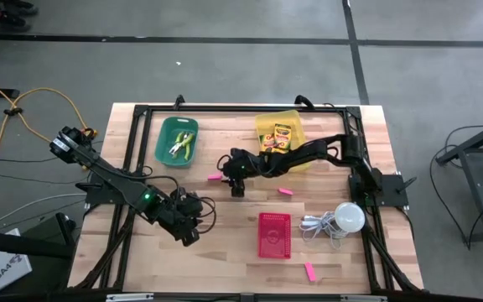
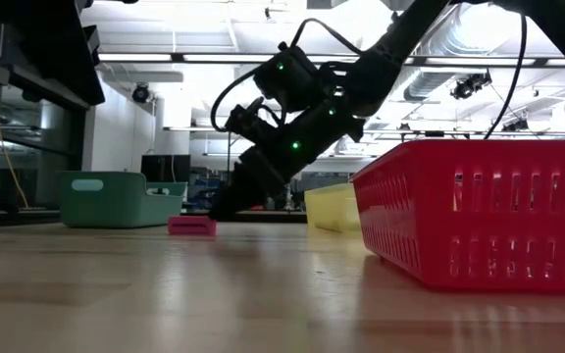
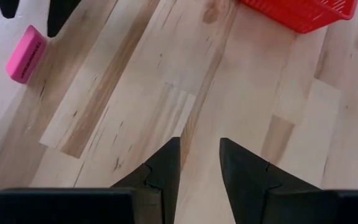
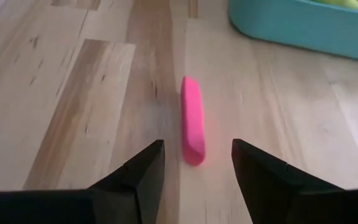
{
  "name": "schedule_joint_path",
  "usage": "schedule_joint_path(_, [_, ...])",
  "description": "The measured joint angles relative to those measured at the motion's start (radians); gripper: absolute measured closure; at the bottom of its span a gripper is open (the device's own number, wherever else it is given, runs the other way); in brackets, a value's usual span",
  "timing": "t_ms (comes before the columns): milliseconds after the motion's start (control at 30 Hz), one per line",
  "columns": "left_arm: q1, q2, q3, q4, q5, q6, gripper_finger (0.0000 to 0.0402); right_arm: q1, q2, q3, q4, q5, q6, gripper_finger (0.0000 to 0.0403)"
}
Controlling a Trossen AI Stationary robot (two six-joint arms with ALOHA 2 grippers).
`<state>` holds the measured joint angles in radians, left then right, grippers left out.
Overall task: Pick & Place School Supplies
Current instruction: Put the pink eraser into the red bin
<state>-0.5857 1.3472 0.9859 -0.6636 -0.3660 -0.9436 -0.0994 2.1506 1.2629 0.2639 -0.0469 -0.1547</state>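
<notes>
Right claw poised over a pink eraser near the middle of the wooden tabletop, its two dark fingers partly open with the eraser lying between and just ahead of them, untouched. The eraser is a small, smooth, oblong block with slanted ends, lying flat on the wood not far from the green bin toward the far edge. Two more pink erasers lie on the tabletop: one just right of centre, another close to the near edge. Flat yellow-and-green crayon boxes with colourful print rest in the yellow bin at the far edge. A red mesh basket sits toward the near edge, with a white bulb and coiled cord to its right. Left claw waits well above the left half of the tabletop, its fingers parted by a narrow gap and holding nothing.
</notes>
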Motion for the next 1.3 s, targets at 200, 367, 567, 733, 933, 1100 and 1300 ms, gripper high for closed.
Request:
schedule_joint_path(200, [0.001,0.000,0.000,0.015,-0.002,0.000,0.0293,-0.008,0.000,0.000,0.004,-0.014,0.006,0.0225])
schedule_joint_path(367, [0.001,0.000,0.000,0.018,-0.002,0.000,0.0293,-0.008,0.000,0.000,0.003,-0.015,0.019,0.0225])
schedule_joint_path(567, [0.001,-0.001,0.000,0.022,-0.002,0.000,0.0293,-0.020,0.056,0.000,0.086,-0.058,0.042,0.0225])
schedule_joint_path(733, [0.001,-0.001,0.000,0.026,-0.002,0.000,0.0293,-0.027,0.068,0.000,0.108,-0.061,0.051,0.0225])
schedule_joint_path(933, [0.001,-0.001,0.000,0.026,-0.002,0.001,0.0293,-0.034,0.067,0.000,0.119,-0.069,0.053,0.0225])
schedule_joint_path(1100, [0.001,-0.001,0.000,0.026,-0.002,0.001,0.0293,-0.034,0.067,0.000,0.130,-0.086,0.053,0.0225])
schedule_joint_path(1300, [0.001,-0.001,0.000,0.034,-0.001,0.001,0.0293,-0.034,0.067,0.000,0.139,-0.097,0.053,0.0228])
